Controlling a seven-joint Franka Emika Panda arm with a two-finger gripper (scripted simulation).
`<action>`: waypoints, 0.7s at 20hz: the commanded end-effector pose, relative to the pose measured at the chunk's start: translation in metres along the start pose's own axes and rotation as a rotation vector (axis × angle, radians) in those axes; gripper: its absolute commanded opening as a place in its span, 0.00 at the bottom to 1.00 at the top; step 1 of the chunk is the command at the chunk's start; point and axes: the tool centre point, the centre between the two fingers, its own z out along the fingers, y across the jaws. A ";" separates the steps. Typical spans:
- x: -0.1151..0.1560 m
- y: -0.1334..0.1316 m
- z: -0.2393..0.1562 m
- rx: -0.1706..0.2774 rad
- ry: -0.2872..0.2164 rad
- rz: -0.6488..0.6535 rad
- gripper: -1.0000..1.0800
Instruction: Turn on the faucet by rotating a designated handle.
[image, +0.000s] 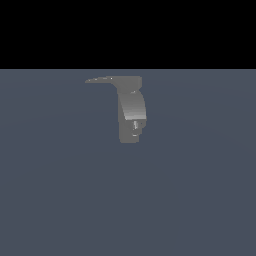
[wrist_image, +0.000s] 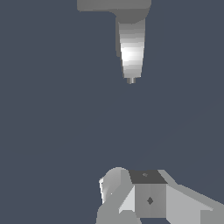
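Grey bench (image: 60, 190) bearing the faucet (image: 132, 112), a matte, curved fixture standing toward the far edge in the exterior view; judged rigid and fixed, so only its lever should move. The handle (image: 99, 79), a thin flat taper, projects from the top cap toward the exterior view's left; best pushed near its tip, where leverage is greatest, though its slim edge may slip. The tool (wrist_image: 131, 197) sits well apart from the faucet; its opening cannot be told.

only the gripper (wrist_image: 144, 197) shows, in the wrist view: blocky, faceted, pale grey and white, with a dark upper face and small diamond-shaped marks.
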 end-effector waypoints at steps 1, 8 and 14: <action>0.001 0.000 0.000 0.001 0.000 0.004 0.00; 0.016 -0.002 -0.003 0.015 -0.002 0.055 0.00; 0.041 -0.005 -0.005 0.036 -0.006 0.143 0.00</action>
